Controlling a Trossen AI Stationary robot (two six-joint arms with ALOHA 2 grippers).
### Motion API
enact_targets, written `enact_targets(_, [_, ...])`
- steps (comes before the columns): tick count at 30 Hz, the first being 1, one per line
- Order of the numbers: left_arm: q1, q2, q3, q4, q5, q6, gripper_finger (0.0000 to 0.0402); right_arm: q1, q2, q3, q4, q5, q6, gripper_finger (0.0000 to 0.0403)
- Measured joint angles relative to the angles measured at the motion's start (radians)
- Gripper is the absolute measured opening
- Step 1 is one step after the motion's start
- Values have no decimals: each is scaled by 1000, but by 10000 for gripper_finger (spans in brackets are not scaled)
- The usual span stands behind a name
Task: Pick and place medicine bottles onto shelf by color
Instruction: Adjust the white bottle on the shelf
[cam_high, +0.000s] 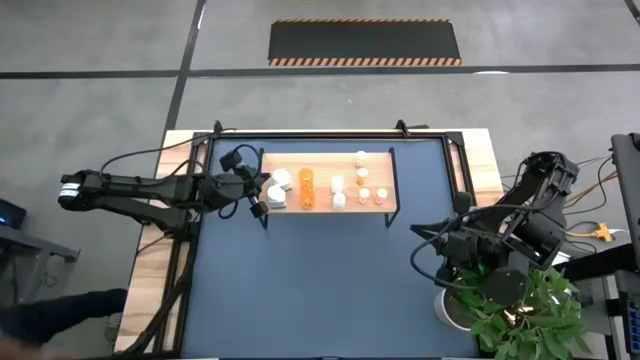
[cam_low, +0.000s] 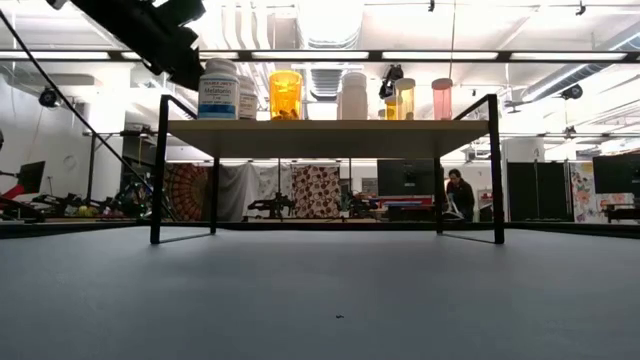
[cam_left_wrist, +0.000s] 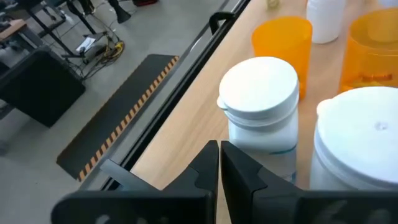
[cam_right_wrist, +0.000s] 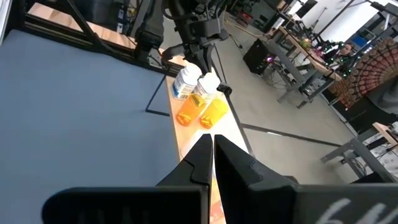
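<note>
Our left gripper (cam_high: 258, 203) hovers by the shelf's (cam_high: 375, 208) left end, fingers pressed together and empty, beside two white bottles (cam_high: 279, 185). We should back away level, nudging neither. The right gripper (cam_high: 452, 243) waits.

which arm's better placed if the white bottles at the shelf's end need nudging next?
Left, probably. The left gripper sits at the shelf's left end beside the white bottles, jaws shut and empty. The right gripper is folded back near the potted plant, well away from the shelf.
</note>
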Motion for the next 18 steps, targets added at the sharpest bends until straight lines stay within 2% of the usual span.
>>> enact_targets(5, [0, -4, 9, -3, 0, 1, 0, 0, 0, 0, 0, -1, 3, 9])
enact_targets(10, [-2, -43, 71, 4, 4, 2, 0, 0, 0, 0, 0, -1, 3, 9])
enact_targets(18, [-2, 11, 90, 35, 107, 30, 0, 0, 0, -1, 2, -5, 4, 9])
